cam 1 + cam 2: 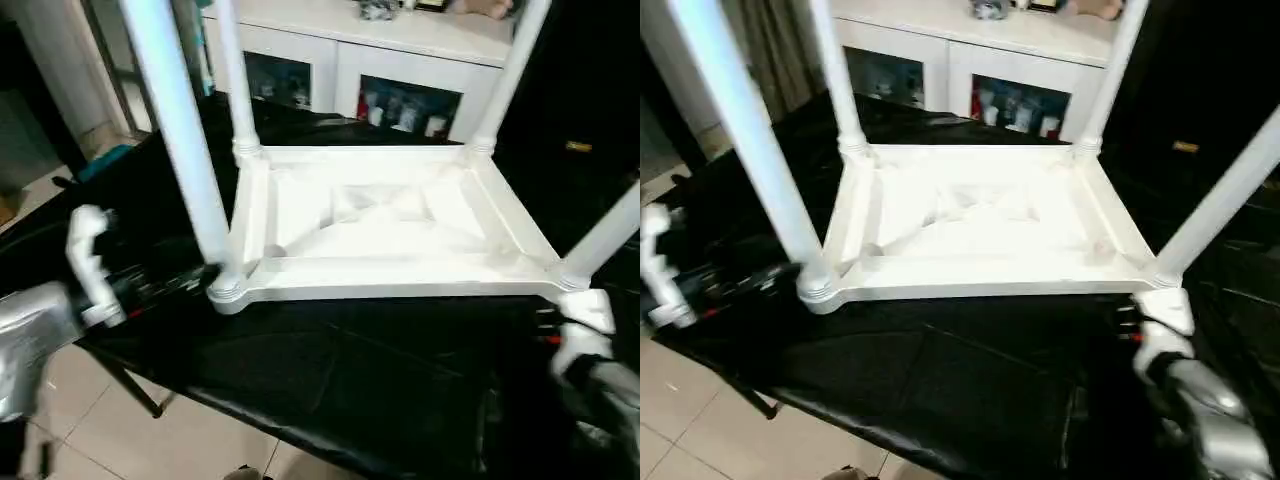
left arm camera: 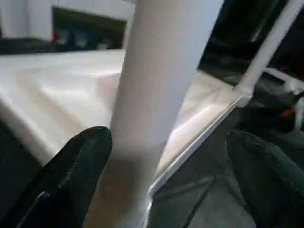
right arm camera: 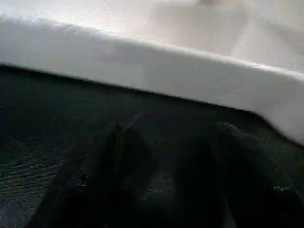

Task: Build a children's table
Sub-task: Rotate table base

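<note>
Cabinet (image 1: 400,60) behind upturned table (image 1: 390,225)

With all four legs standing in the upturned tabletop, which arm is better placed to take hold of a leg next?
Probably the left. Its gripper is open with the near left leg standing between its fingers. The right gripper, also open, faces the tabletop's edge over the black cloth, no leg between its fingers.

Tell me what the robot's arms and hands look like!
Its forearms, like the left forearm, are shiny silver. White plastic parts sit at the wrists. The left gripper and right gripper each have two chunky black fingers with rounded tips. Small red bits show near both wrists.
</note>
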You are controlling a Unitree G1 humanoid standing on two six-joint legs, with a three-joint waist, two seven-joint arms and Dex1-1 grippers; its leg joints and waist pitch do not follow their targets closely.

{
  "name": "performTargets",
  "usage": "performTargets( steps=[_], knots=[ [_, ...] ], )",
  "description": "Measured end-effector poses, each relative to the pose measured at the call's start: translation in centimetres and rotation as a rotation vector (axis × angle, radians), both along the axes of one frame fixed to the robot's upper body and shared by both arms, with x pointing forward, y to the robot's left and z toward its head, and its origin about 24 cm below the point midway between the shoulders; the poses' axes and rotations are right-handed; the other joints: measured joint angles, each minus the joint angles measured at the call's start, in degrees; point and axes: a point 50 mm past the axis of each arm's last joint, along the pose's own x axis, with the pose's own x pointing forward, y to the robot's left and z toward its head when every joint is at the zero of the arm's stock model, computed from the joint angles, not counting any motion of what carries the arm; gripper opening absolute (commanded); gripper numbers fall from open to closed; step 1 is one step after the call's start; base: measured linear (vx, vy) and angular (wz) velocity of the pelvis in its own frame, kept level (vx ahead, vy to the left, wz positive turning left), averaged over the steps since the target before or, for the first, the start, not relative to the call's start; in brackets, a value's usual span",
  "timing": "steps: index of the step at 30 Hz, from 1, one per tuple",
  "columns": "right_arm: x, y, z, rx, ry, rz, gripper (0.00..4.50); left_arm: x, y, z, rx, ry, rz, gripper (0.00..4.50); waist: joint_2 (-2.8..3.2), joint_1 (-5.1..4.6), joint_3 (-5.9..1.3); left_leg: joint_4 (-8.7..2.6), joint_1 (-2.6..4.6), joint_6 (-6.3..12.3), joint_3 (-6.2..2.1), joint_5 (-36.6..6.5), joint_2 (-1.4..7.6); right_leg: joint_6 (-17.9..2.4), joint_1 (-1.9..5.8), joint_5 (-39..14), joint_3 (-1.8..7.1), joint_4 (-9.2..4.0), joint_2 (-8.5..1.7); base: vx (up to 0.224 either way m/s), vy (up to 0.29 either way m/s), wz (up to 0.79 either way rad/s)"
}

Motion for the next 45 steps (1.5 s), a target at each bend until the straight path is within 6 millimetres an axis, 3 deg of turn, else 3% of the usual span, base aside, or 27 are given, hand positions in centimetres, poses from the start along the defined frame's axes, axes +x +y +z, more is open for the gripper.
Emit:
performTargets(
  steps=[5, 17, 22, 29, 34, 40, 45],
  knots=[
    [1.5, 0.3, -0.3, -0.025, 0.004, -0.018, 3.11, 1.4, -2.6, 0.7, -0.049, -0.031, -0.091, 4.45, -0.21, -0.14, -0.19, 0.14, 0.11, 0.00, 0.00, 0.0, -0.02, -0.3, 0.19, 0.2, 0.02, -0.01, -0.03, 0.000, 0.000, 0.00],
    [4.5, 3.0, -0.9, 0.001, -0.026, -0.006, 3.11, 0.4, -8.3, 0.0, -0.111, 0.071, -0.400, 4.45, -0.36, -0.82, -0.17, 0.11, 0.46, -0.01, -0.01, 0.0, 0.00, -0.2, 0.16, 0.1, -0.01, 0.20, -0.02, 0.000, 0.000, 0.00],
    [5.4, 3.9, -1.1, 0.004, -0.026, 0.013, 3.11, -0.6, -10.9, 0.4, -0.125, 0.087, -0.534, 4.45, -0.92, -1.25, -0.08, 0.12, 0.68, -0.02, -0.03, 0.0, 0.00, -0.2, 0.13, 0.1, -0.01, 0.14, -0.03, 0.000, 0.000, 0.00],
    [7.2, 5.9, -0.8, -0.002, -0.020, 0.100, 3.11, -1.2, -14.2, 1.2, -0.148, 0.090, -0.681, 4.45, -1.82, -2.90, 0.18, 0.12, 0.75, -0.04, -0.07, 0.0, 0.00, -0.4, -0.09, 0.3, -0.04, 0.12, -0.03, 0.000, 0.000, 0.00],
    [7.8, 7.6, -0.7, 0.001, -0.026, 0.174, 3.11, -1.6, -15.9, 1.4, -0.163, 0.082, -0.744, 4.45, -2.23, -3.85, 0.29, 0.05, 0.74, -0.12, -0.07, -0.1, 0.03, -0.4, -0.25, 0.5, -0.06, 0.11, -0.02, 0.000, 0.000, 0.00],
    [8.4, 9.6, -0.4, -0.006, -0.044, 0.286, 3.11, -1.5, -17.0, 1.9, -0.181, 0.059, -0.737, 4.45, -2.49, -3.82, 0.25, -0.16, 0.70, -0.16, -0.06, -0.1, 0.13, -0.5, -0.51, 0.6, -0.17, 0.18, 0.04, 0.000, 0.000, 0.00],
    [8.5, 10.4, 0.3, -0.109, -0.064, 0.403, 3.11, -1.5, -17.1, 1.9, -0.184, 0.059, -0.735, 4.45, -2.52, -3.47, 0.24, -0.25, 0.67, -0.24, -0.05, -0.1, 0.13, -0.8, -0.57, 0.7, -0.18, 0.16, 0.04, 0.000, 0.000, 0.00]
  ],
)
